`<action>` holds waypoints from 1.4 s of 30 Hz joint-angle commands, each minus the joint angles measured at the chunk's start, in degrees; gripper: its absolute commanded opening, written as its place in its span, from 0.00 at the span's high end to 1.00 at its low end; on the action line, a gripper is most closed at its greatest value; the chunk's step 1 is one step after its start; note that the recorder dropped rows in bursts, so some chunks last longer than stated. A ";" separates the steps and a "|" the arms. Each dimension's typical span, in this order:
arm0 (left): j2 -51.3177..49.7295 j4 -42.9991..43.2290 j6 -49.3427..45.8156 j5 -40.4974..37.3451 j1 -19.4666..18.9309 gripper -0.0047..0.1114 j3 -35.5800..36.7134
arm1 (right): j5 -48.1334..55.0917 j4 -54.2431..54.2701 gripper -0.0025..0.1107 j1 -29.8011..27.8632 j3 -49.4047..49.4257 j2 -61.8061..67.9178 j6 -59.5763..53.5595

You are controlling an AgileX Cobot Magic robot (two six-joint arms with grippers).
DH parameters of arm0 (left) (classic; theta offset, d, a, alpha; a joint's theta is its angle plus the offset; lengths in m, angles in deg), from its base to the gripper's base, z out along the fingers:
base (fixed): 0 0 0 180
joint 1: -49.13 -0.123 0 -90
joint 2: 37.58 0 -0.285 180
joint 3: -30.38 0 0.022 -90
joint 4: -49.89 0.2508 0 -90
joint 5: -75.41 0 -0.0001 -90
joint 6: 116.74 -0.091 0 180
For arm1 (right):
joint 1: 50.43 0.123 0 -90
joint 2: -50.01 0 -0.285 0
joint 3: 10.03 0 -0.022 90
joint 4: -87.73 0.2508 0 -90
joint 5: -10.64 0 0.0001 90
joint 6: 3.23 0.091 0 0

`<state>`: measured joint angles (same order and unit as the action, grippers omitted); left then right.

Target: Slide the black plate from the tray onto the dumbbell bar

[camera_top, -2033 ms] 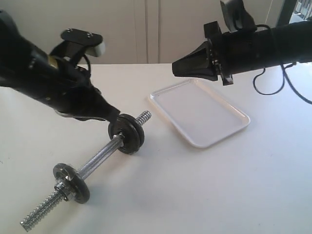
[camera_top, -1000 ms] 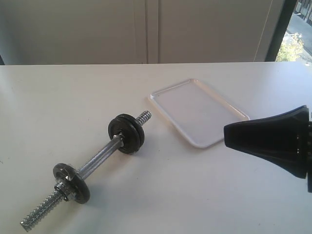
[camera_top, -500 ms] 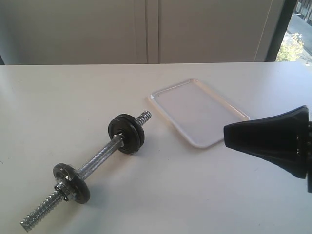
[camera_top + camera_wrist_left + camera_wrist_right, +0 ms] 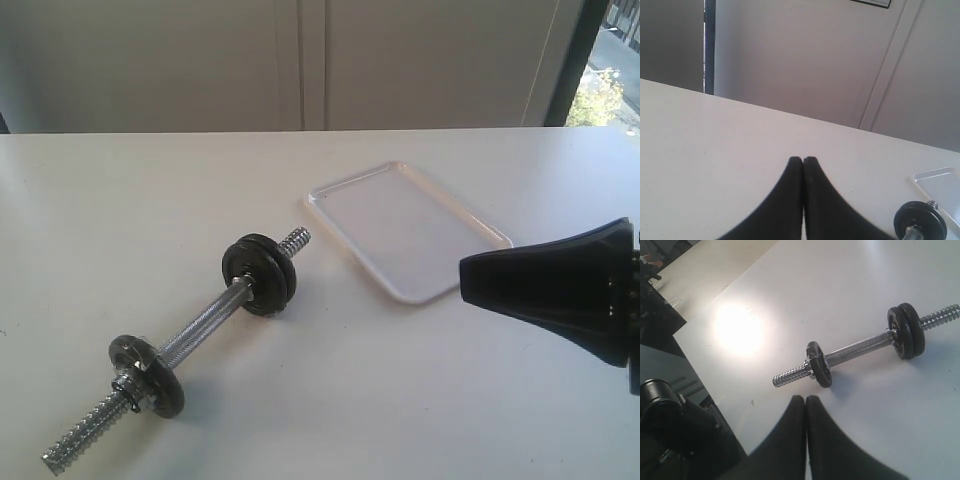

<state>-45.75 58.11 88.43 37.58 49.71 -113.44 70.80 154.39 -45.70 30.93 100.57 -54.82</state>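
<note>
The dumbbell bar point(image 4: 200, 325) lies diagonally on the white table. Two dark discs sit together near its far threaded end. The outer one, toward the thread, is the black plate point(image 4: 274, 268), which also shows in the right wrist view point(image 4: 914, 329). A third disc point(image 4: 150, 375) sits by the chrome collar nut point(image 4: 124, 384) at the near end. The tray point(image 4: 405, 225) holds nothing. My right gripper point(image 4: 462, 280) is shut and holds nothing, just right of the tray's near corner. My left gripper point(image 4: 803, 160) is shut on nothing above bare table, out of the exterior view.
The table's near-left edge point(image 4: 700, 370) drops off beside dark arm hardware point(image 4: 670, 415) in the right wrist view. The left wrist view catches the end disc point(image 4: 920, 222) and a tray corner point(image 4: 940, 182). A pale wall point(image 4: 300, 60) stands behind the table.
Since two seconds ago the left arm has left the exterior view. The right arm has moved from above the tray to the right edge. Nothing has moved in the last second.
</note>
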 commanded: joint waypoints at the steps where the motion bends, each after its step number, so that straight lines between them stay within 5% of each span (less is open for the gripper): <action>1: 0.38 0.00 0.36 0.48 0.16 0.96 0.26 | -0.19 0.38 0.97 -0.21 0.34 -0.31 0.03; 9: 0.38 -1.85 0.36 1.28 0.15 0.96 3.51 | -0.19 0.38 0.97 -0.21 0.34 -0.31 0.03; 17: 0.38 -19.71 -0.19 2.49 0.15 0.96 13.86 | -0.19 0.38 0.97 -0.21 0.34 -0.31 0.03; 25: 0.38 -21.92 -38.64 24.42 0.15 0.96 22.67 | -0.08 0.38 0.97 -0.21 0.34 -0.31 0.03; 29: 0.38 -21.92 -45.51 27.08 0.15 0.96 28.13 | -0.08 0.38 0.97 -0.21 0.34 -0.31 0.03; 42: 0.38 -23.94 -38.04 25.56 0.15 0.96 41.03 | -0.08 0.38 0.97 -0.21 0.34 -0.31 0.03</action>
<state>-45.65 34.87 47.48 64.12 49.71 -73.15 70.80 154.39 -45.70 31.05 100.57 -54.82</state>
